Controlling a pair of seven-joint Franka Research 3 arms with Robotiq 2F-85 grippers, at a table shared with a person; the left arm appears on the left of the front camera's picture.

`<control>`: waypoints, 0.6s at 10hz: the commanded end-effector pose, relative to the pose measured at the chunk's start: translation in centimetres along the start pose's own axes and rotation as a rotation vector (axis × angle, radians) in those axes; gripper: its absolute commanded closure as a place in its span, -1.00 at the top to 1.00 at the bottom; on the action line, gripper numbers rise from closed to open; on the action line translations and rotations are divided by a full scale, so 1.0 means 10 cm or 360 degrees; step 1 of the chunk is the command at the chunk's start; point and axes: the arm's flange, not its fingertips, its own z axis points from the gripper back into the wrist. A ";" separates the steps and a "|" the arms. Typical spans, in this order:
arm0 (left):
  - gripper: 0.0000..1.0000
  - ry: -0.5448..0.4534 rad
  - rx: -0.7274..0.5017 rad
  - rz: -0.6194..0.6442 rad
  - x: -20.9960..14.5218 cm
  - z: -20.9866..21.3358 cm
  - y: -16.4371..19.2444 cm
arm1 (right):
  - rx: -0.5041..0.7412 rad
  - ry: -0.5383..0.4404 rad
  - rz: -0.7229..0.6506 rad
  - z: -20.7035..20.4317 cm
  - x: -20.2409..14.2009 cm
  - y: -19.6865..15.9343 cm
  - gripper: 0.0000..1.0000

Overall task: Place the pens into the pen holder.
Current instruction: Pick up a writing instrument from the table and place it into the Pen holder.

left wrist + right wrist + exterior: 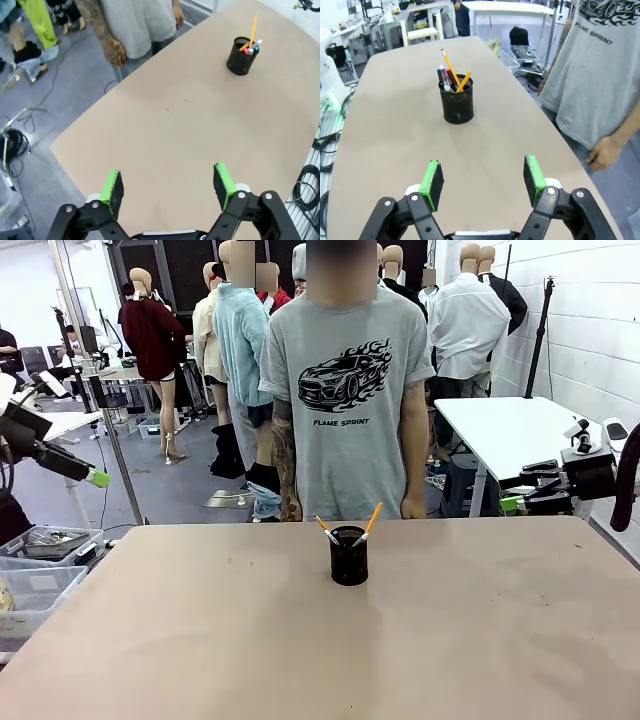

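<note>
Hovering off the table edges, left gripper (pixel 167 186) & right gripper (pixel 482 181) both spread wide, holding nothing, prob. pulled back since work looks done. Mid-table, pen holder (pixel 348 558) stands upright w/ pens (pixel 451 74) leaning inside. Person (pixel 345 390) waits beyond.

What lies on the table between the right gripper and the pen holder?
Nothing: in the right wrist view, only bare tabletop stretches from the open right gripper to the pen holder, which already holds the pens.
</note>
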 end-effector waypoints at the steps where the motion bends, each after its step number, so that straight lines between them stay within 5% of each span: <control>1: 1.00 -0.0145 -0.0032 0.0013 -0.06 -0.05 0.06 | 0.0018 0.0021 0.0009 -0.01 0.00 0.03 0.63; 2: 1.00 0.0000 0.0000 0.0000 0.00 0.00 0.00 | 0.0018 0.0021 0.0009 -0.01 0.00 0.03 0.63; 6: 1.00 0.0000 0.0000 0.0000 0.00 0.00 0.00 | 0.0018 0.0021 0.0009 -0.01 0.00 0.03 0.63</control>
